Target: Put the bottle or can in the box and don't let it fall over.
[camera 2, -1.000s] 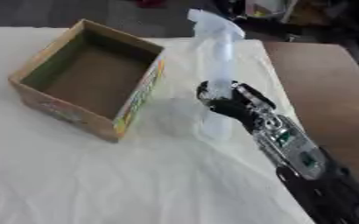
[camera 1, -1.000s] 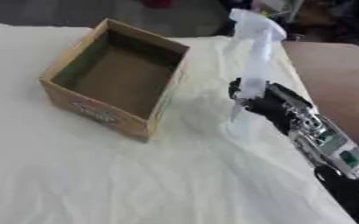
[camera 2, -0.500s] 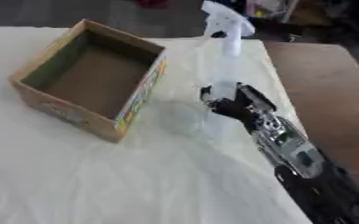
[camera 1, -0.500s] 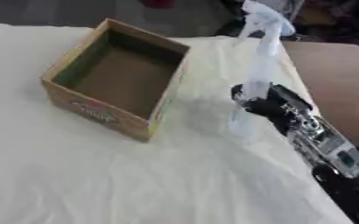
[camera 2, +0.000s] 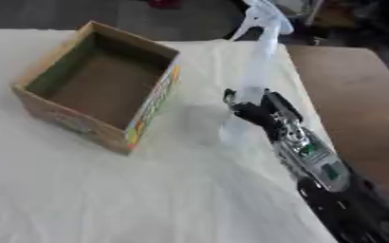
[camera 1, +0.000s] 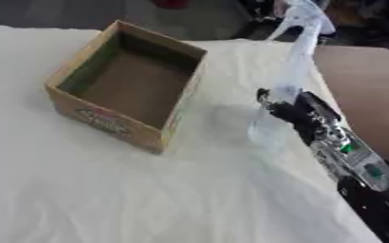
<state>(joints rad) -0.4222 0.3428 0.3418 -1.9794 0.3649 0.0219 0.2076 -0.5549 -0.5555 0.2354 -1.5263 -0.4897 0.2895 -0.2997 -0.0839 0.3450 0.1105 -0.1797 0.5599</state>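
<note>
Spray bottle (camera 1: 291, 76), clear and tall, stands right of the open cardboard box (camera 1: 128, 84), right hand (camera 1: 287, 108) curled round its lower body — lift straight, keep it vertical, lower inside.

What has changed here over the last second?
The right hand, curled round the clear spray bottle, has tightened on it as it stands on the white cloth and its top now tips slightly away from the cardboard box. The box is open, empty and in place as before.
</note>
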